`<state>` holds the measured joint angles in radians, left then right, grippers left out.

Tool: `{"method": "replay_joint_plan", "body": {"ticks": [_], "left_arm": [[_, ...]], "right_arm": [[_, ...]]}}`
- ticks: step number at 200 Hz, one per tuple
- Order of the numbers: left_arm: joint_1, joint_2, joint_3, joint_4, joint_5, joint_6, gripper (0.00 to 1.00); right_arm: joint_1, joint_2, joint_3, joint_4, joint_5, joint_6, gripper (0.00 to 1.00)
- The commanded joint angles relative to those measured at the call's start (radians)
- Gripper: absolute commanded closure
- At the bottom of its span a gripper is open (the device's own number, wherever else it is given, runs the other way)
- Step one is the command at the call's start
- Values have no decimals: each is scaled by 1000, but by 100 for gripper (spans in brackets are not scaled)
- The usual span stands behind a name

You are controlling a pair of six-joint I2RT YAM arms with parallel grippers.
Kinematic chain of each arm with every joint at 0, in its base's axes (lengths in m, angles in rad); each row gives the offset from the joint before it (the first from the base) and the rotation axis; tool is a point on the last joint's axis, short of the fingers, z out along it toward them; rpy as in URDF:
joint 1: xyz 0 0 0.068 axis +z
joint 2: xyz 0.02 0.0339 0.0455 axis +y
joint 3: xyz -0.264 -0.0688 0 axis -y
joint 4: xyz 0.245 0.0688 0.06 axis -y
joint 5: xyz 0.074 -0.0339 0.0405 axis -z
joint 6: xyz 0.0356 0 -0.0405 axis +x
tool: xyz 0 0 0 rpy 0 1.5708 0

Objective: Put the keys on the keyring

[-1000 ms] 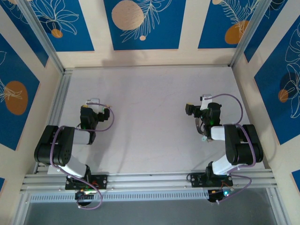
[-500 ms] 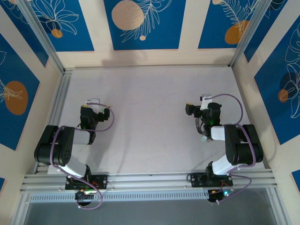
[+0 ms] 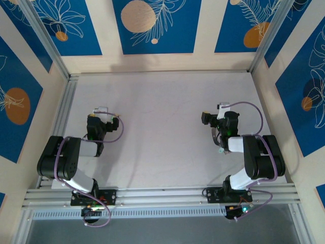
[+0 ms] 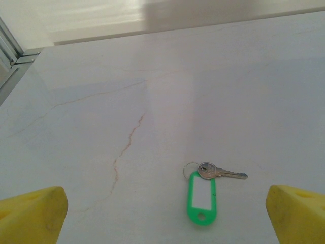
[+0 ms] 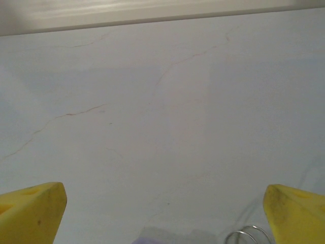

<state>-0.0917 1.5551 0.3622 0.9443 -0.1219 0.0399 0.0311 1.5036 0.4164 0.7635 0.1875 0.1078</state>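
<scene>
In the left wrist view a silvery key [image 4: 223, 173] lies flat on the pale table. It is joined by a small split ring [image 4: 190, 168] to a green plastic tag [image 4: 202, 197]. My left gripper [image 4: 165, 216] is open; its yellow fingertips [image 4: 33, 213] stand far apart on either side of the key and tag, just nearer than them. In the right wrist view the thin silvery wire of the keyring [image 5: 248, 235] shows at the bottom edge, mostly cut off. My right gripper [image 5: 165, 213] is open with nothing between its fingers [image 5: 30, 211], and the keyring lies close to the right one.
Both arms are folded low near the front of the marble-patterned table [image 3: 162, 101], the left arm [image 3: 66, 157] and the right arm [image 3: 256, 155]. Aluminium rails [image 3: 66, 107] and walls enclose the table on all sides.
</scene>
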Motion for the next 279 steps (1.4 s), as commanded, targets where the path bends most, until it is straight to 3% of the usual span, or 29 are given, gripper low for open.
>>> {"method": "replay_joint_plan", "body": {"ticks": [1,12,20,36,53,67,83,109,148,199,279], "left_arm": [[-3,-34,-80,141,29,33,0],[-18,-103,-128,168,-14,36,0],[-37,-180,-130,83,-55,38,0],[-89,-356,-36,-299,-127,9,0],[-181,-472,110,-668,-184,-93,0],[-231,-512,214,-869,-69,-182,0],[-314,-507,312,-989,-24,-248,0],[-371,-461,354,-924,237,-373,0],[-480,-388,330,-780,397,-448,0],[-494,-374,236,-650,427,-492,0],[-493,-416,227,-633,404,-483,0]], "right_arm": [[59,-136,61,-203,178,-15,1],[78,-225,105,-372,182,-5,1],[88,-292,111,-452,171,41,1],[75,-398,170,-691,126,232,1],[74,-441,225,-872,13,269,1],[41,-461,262,-993,-47,293,1],[-58,-472,292,-1097,-183,357,1],[-125,-392,346,-1187,-307,374,1],[-127,-186,393,-1145,-377,413,1],[-98,32,482,-1117,-366,446,1],[-105,40,509,-1169,-190,522,1]]}}
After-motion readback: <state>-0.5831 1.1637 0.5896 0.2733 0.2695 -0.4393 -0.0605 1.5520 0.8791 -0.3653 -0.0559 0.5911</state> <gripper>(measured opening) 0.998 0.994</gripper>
